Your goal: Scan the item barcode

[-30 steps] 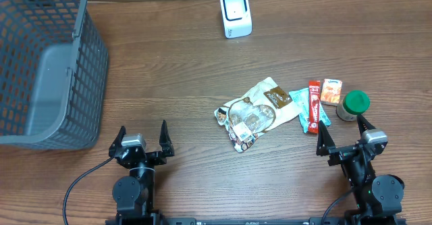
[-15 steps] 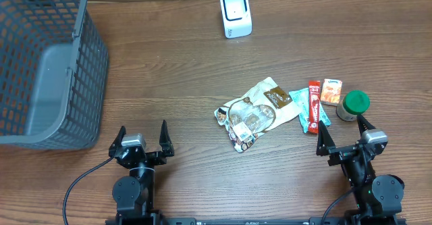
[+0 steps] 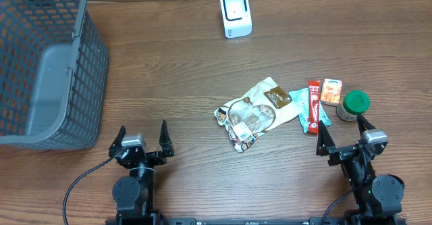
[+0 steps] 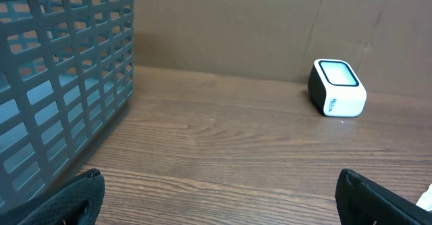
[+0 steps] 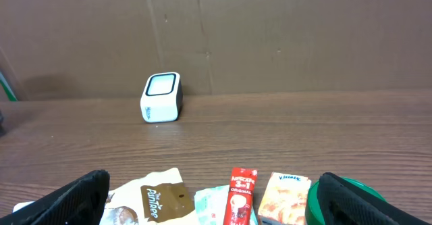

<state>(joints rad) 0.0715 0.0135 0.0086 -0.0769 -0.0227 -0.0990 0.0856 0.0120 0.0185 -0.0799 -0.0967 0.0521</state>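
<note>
**A:** Where's the thing to scan?

**B:** In a cluster right of centre on the table. There's a snack bag, a blue packet with a red sachet lying over it, an orange box and a green-lidded jar. Which one is meant, I can't tell. The scanner stands well apart, at the far edge.

**A:** And the pincers?

**B:** Both are spread wide, holding nothing. The right gripper hovers well above the table, on the near side of the jar and sachet. The left gripper is near the basket.

**A:** How to do it well?

**B:** I'd use the right arm. Pinch one item by a free edge, leave its neighbours lying, and turn its code toward the scanner's window.

**A:** Can you see a code?

**B:** No. The print is too small from overhead, and the right wrist view cuts off the items' lower halves.
</note>
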